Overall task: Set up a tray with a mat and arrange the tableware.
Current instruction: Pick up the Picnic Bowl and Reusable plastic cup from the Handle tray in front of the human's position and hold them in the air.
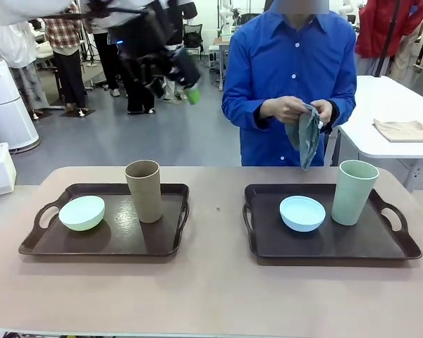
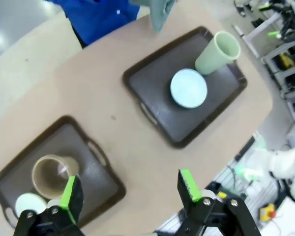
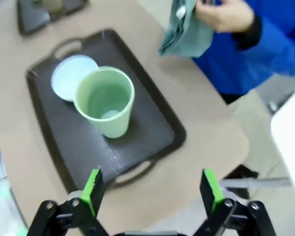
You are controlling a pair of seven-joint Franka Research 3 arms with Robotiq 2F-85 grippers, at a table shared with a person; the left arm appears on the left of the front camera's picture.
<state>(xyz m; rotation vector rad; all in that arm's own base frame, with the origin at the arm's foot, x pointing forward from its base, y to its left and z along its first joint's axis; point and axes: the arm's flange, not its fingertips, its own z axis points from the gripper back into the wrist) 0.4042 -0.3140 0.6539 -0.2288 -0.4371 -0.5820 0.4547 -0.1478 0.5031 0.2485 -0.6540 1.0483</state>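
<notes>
Both grippers hung spread and empty above the table, the left gripper [image 2: 129, 189] near the left tray [image 1: 127, 236] with mint bowl [image 1: 82, 213] and brown tumbler [image 1: 143, 190], the right gripper [image 3: 151, 184] near the right tray [image 1: 338, 243] with blue bowl [image 1: 302, 213] and green tumbler [image 1: 354, 191]. A person opposite held a grey cloth [image 1: 307, 134].

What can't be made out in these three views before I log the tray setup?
- Cloth, front view: bunched in the person's hands, so its shape and full extent are unreadable.
- Left gripper, front view: blurred; the jaws are illegible there.
- Mint green bowl, left wrist view: partly behind that gripper's finger.
- Left tray, right wrist view: cut off by the top edge.
</notes>
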